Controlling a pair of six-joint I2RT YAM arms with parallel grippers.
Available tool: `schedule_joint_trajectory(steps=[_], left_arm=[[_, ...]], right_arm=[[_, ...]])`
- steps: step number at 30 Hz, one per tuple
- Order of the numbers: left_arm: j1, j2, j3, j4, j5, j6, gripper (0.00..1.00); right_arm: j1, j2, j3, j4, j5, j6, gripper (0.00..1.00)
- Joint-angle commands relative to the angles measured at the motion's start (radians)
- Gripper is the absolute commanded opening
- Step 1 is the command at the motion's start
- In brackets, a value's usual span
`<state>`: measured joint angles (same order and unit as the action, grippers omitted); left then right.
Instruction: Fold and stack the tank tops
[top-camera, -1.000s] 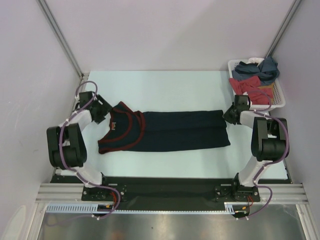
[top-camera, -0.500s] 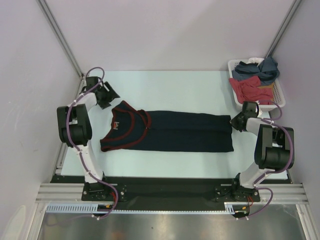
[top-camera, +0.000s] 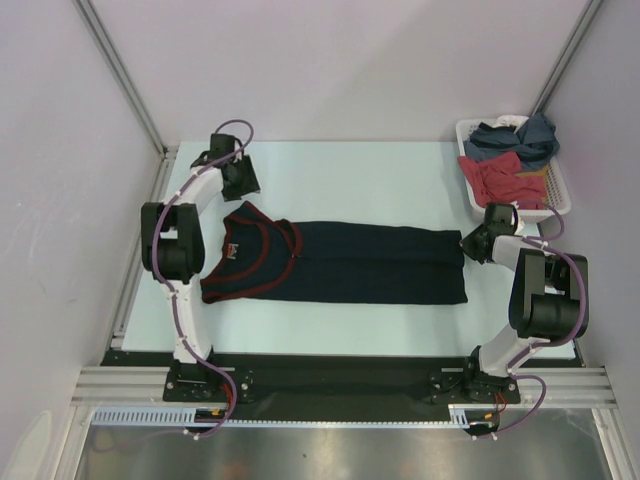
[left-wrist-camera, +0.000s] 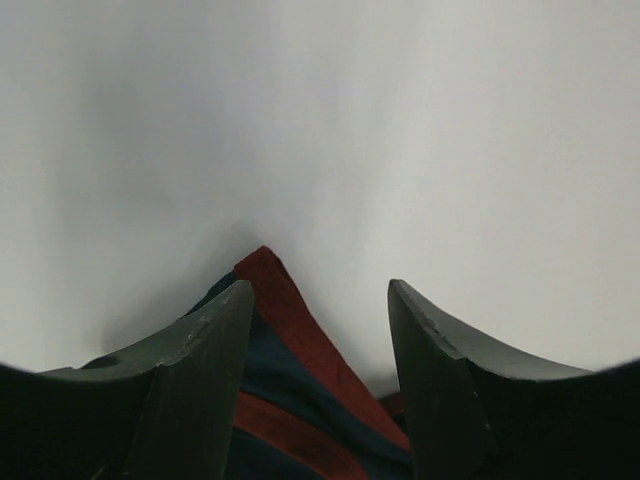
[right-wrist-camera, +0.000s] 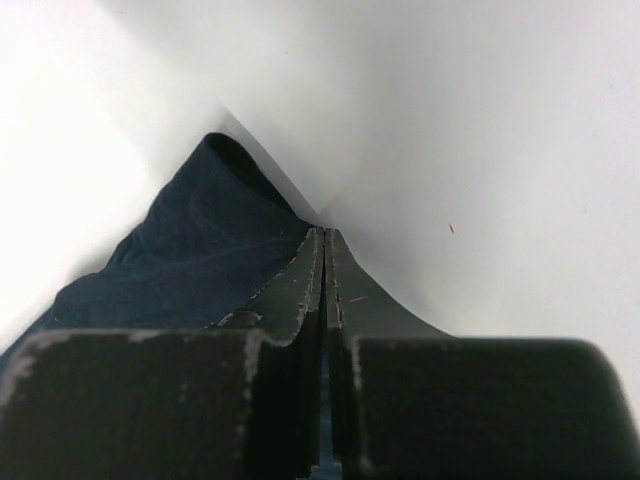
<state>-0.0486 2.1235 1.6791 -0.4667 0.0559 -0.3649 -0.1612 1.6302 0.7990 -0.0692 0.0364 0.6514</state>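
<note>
The navy tank top (top-camera: 350, 262) lay flat, its neck label (top-camera: 232, 250) too small to read.
Red-trimmed, folded long; left gripper (left-wrist-camera: 320, 288) gaped by its far strap, right gripper (top-camera: 467, 244) pinched the right hem.

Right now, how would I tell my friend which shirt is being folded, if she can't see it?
Look at the pale table: stretched flat across its middle lies the navy tank top. Unlike the clothes bunched in the white basket at the far right corner, it is spread smooth, with reddish trim round its neck and armholes.
</note>
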Motion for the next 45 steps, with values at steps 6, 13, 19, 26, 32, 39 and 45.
schedule_joint_trajectory(steps=[6,13,19,26,32,39,45], left_arm=[[-0.063,0.024,0.067,-0.151,-0.22,0.06,0.55],[-0.08,0.033,0.087,-0.201,-0.307,0.066,0.52],[-0.08,0.047,0.117,-0.24,-0.362,0.057,0.13],[-0.08,-0.111,-0.031,-0.139,-0.499,0.003,0.0],[-0.08,-0.279,-0.252,-0.027,-0.551,-0.08,0.0],[-0.08,-0.465,-0.551,0.197,-0.536,-0.169,0.12],[-0.065,-0.493,-0.624,0.165,-0.585,-0.267,0.32]], right_arm=[[-0.006,-0.016,-0.004,0.022,-0.001,0.001,0.0],[-0.006,-0.023,-0.009,0.023,-0.007,0.005,0.0],[-0.008,-0.036,-0.018,0.023,-0.001,0.004,0.0],[-0.009,-0.032,-0.027,0.034,-0.009,0.01,0.0],[-0.014,-0.023,-0.04,0.046,-0.016,0.024,0.0],[-0.014,-0.01,-0.038,0.052,-0.027,0.028,0.0],[-0.015,-0.024,-0.038,0.046,-0.027,0.028,0.0]])
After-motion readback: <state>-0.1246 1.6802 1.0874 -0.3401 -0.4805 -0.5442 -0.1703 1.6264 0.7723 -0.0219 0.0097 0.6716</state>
